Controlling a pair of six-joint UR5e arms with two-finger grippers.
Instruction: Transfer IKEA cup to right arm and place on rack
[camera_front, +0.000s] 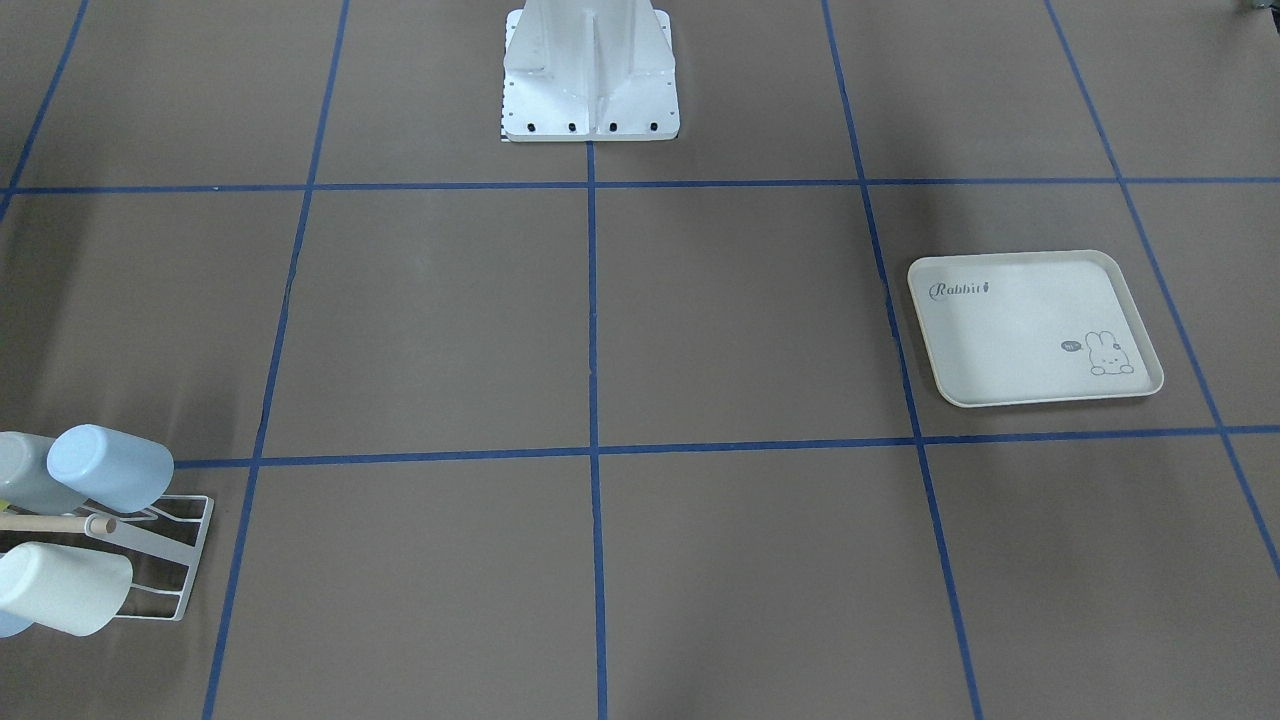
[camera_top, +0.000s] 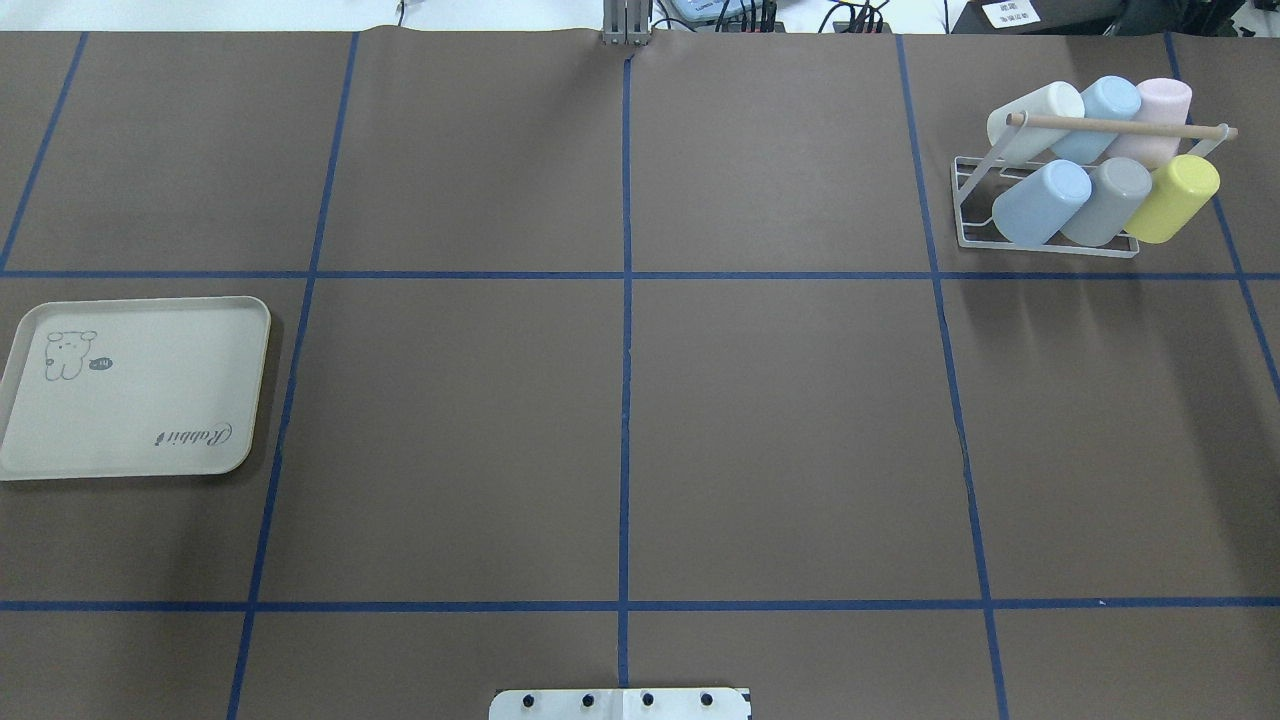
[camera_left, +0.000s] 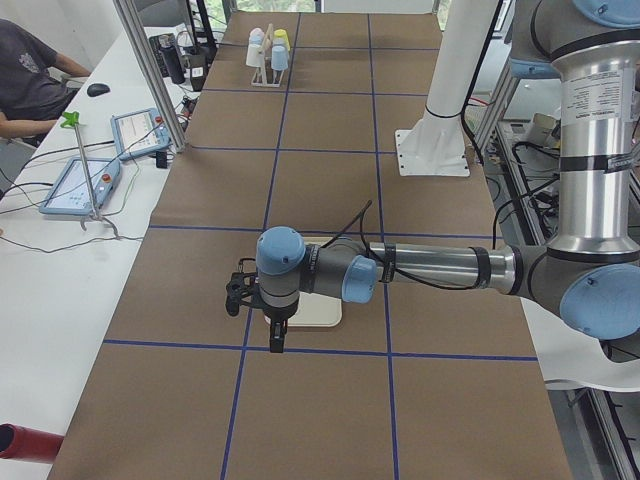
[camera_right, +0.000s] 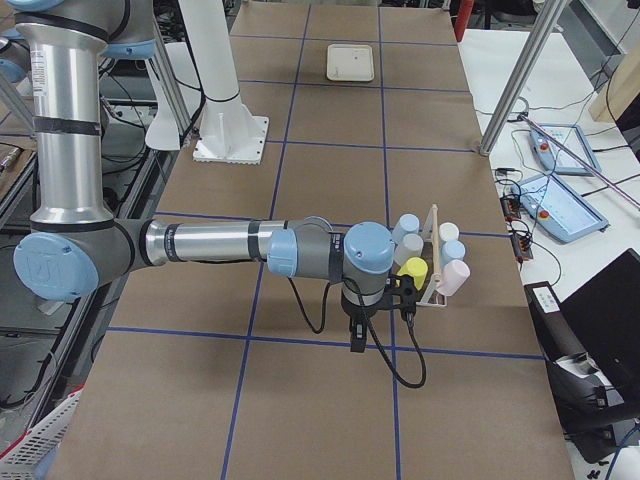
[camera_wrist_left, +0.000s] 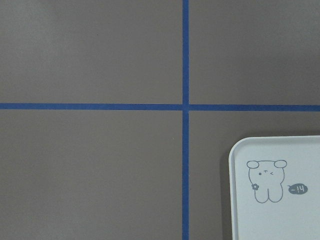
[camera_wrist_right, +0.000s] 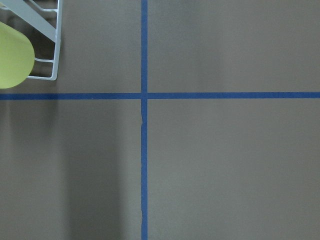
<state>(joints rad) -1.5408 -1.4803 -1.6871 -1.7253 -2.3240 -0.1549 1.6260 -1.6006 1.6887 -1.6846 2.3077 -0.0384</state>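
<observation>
The white wire rack with its wooden rod stands at the table's far right corner. It holds several cups, among them a yellow one, a grey one and a blue one. The rack also shows in the front-facing view and its corner in the right wrist view, next to the yellow cup. My left gripper hangs beside the tray. My right gripper hangs beside the rack. Both show only in the side views, so I cannot tell whether they are open or shut.
The cream rabbit-print tray lies on the left side of the table with nothing on it; its corner shows in the left wrist view. Blue tape lines grid the brown table. An operator sits by the side bench.
</observation>
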